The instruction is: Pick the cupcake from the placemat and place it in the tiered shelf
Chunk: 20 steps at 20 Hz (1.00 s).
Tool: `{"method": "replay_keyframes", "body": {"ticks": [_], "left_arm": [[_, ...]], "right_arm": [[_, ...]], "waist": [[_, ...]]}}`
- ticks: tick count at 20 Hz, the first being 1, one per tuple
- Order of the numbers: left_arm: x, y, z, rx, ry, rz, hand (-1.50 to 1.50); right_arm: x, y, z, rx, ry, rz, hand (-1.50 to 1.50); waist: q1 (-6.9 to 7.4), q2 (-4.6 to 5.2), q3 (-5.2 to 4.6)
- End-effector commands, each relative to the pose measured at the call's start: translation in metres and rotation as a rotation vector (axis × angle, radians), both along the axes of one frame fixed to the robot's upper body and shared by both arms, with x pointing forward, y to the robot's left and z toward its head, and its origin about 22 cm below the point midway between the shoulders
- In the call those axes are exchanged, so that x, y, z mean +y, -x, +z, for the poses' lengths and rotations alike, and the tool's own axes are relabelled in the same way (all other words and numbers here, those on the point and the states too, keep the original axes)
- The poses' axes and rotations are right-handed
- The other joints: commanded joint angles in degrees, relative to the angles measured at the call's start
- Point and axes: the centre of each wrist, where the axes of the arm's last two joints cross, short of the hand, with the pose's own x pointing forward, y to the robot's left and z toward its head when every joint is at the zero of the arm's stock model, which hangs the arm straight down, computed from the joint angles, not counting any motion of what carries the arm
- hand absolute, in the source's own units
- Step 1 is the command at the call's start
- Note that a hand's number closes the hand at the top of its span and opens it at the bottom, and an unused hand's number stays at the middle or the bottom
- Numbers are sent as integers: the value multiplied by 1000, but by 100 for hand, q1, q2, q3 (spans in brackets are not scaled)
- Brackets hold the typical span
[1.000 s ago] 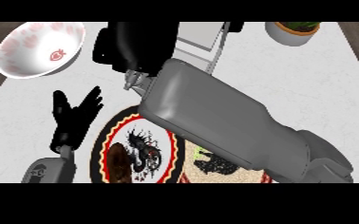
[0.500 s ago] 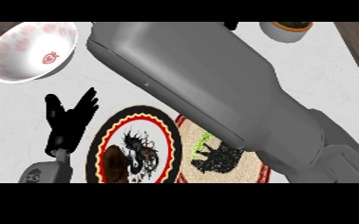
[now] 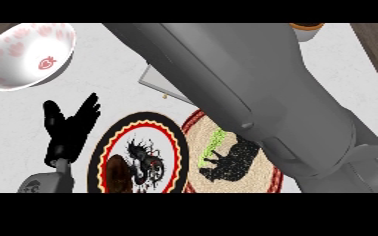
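My right forearm [image 3: 244, 95] crosses the head view from the lower right to the top left of centre; its hand is past the upper edge and out of sight. No cupcake shows. The round woven placemat [image 3: 198, 141], with a red rim and a black animal figure, lies under the forearm and is partly hidden by it. A pale corner of the tiered shelf [image 3: 153, 80] pokes out from beneath the arm. My left hand [image 3: 68, 127] rests open at the lower left, fingers up, beside the plate.
A black, red and yellow plate [image 3: 168, 136] lies left of the placemat with a dark brown item [image 3: 118, 174] on its near edge. A white bowl with pink marks [image 3: 29, 55] stands at the upper left. A small potted plant [image 3: 306, 28] is at the top right.
The right forearm has swung up and across, now filling the middle, and its black hand has gone out past the top edge. The left hand has stayed put.
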Motion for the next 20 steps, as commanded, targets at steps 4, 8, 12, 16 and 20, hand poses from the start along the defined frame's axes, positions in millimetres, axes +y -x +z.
{"method": "replay_keyframes", "body": {"ticks": [4,8,12,16,20], "left_arm": [[16,7,-6,21,12,7,0],[0,-3,-1,21,21,9,0],[12,2,-11,29,15,11,0],[6,-8,2,10,12,1,0],[-4,10,-16,13,11,-10,0]], "right_arm": [[-14,-29,-4,133,-13,-96,150],[-15,-42,-21,142,-2,-123,150],[-32,-53,-21,143,2,-118,150],[-30,-61,-46,125,30,-142,150],[-44,-69,-48,106,31,-134,150]], "waist": [[-29,43,-21],[-3,67,-23],[-43,62,-21],[-9,81,-22],[-6,68,-20]]}}
